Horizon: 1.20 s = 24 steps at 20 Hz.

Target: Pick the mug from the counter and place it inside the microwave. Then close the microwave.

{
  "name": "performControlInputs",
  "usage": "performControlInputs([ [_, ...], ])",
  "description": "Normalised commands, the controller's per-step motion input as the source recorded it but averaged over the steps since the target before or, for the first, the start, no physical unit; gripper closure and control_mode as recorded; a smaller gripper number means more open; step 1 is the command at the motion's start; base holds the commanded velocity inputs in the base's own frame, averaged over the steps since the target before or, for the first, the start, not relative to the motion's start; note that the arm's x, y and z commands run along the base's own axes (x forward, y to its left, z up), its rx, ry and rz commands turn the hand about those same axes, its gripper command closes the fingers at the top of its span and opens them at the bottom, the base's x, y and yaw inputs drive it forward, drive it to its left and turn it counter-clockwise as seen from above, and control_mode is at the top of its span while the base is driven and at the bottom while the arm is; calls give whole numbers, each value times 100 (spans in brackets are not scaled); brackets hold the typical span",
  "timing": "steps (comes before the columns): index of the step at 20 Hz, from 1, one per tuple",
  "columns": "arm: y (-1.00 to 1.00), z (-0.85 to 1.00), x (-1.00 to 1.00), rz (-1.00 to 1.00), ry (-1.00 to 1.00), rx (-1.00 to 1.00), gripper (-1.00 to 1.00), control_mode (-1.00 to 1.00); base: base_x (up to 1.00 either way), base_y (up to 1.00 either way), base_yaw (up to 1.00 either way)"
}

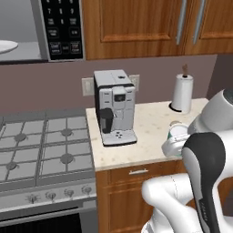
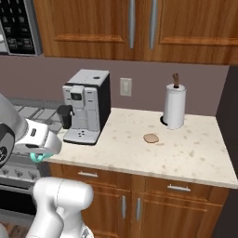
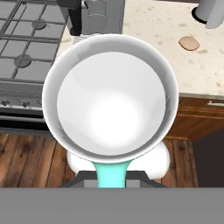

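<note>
My gripper [image 3: 112,177] is shut on the teal handle of the mug [image 3: 111,98]. The mug's wide pale inside faces the hand camera. It hangs clear of the counter [image 1: 150,123], out in front of the front edge near the stove. In the left base view the mug [image 1: 176,133] peeks out beside my white hand. From the right, a sliver of teal mug [image 2: 40,157] shows under the hand. The microwave [image 1: 61,27] hangs at the upper left above the stove, its cavity and white plate [image 1: 5,46] exposed. Its keypad [image 2: 18,25] shows in the right base view.
A grey-black coffee machine [image 1: 114,107] stands at the counter's left end. A paper towel roll [image 2: 174,106] is at the back, with a small brown round item [image 2: 151,138] in front of it. The gas stovetop [image 1: 41,150] lies left of the counter, and wooden wall cabinets [image 2: 139,28] hang above.
</note>
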Motion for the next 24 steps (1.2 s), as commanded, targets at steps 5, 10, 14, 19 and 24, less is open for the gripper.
performControlInputs([
  [5, 0, 0, 0, 0, 0, 0, 100, 100, -15, 55, 7],
  [10, 0, 0, 0, 0, 0, 0, 100, 100, -1, 58, 15],
  [14, 0, 0, 0, 0, 0, 0, 100, 100, 0, 56, 18],
  [19, 0, 0, 0, 0, 0, 0, 100, 100, 0, 56, 15],
  [24, 0, 0, 0, 0, 0, 0, 100, 100, 0, 56, 8],
])
